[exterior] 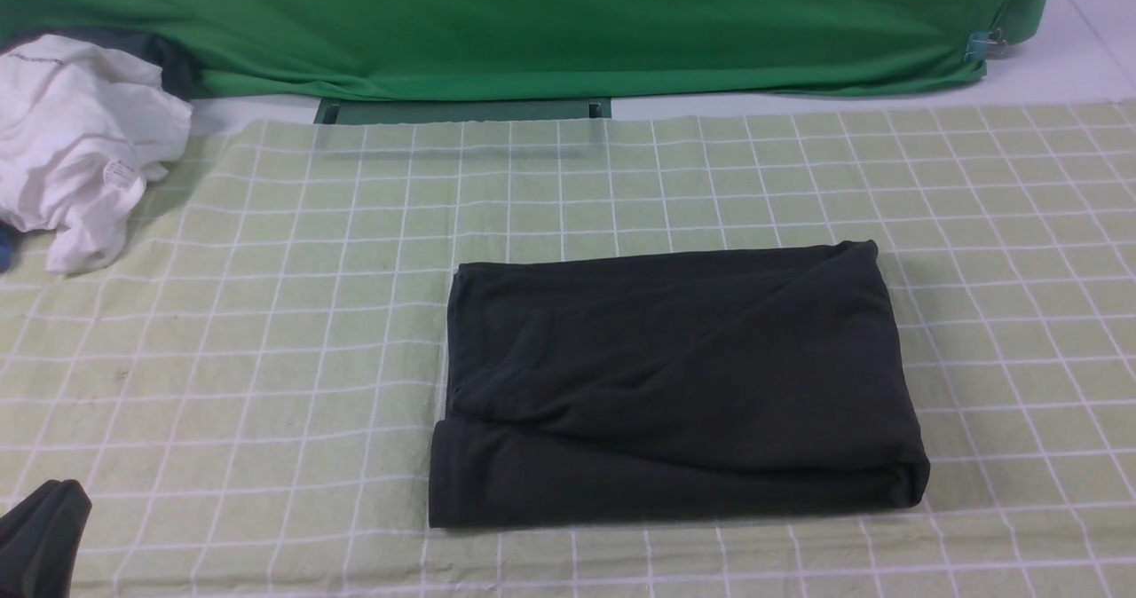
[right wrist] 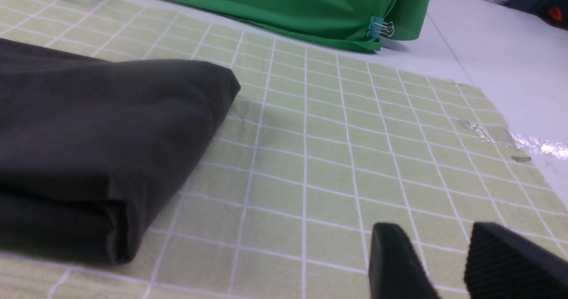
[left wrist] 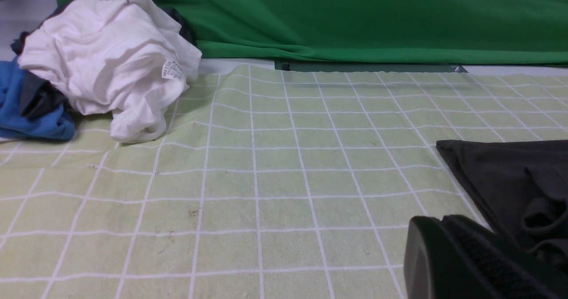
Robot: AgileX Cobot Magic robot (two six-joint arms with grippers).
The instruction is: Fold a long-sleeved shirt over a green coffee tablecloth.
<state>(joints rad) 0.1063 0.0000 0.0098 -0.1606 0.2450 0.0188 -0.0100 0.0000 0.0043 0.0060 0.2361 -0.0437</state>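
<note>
**Folded shirt lies on the grid cloth, both arms clear of it**

The long-sleeved shirt (exterior: 674, 385) lies as a compact dark rectangle of several layers, a little right of centre on the green coffee tablecloth (exterior: 266, 358), which is spread flat over the desk (right wrist: 501, 59). Its thick rolled fold faces the robot, and one soft crease runs diagonally across the top layer (no print shows on the upturned side).

The left gripper (left wrist: 470, 263) hovers well above the cloth, some way to the left of the shirt and not touching it; its fingers are pressed together with nothing between them. In the front view only a dark tip (exterior: 40, 536) of it shows at the lower left corner.

The right gripper (right wrist: 448, 263) hovers over bare cloth to the right of the shirt, apart from it; its fingers (right wrist: 392, 259) stand narrowly parted and empty.

At the far left a crumpled white garment (exterior: 75, 145) rests on the tablecloth's corner, with a blue cloth (left wrist: 31, 112) beside it. A plain green backdrop (exterior: 550, 21) hangs along the far edge, pinned by a binder clip (right wrist: 377, 27).
</note>
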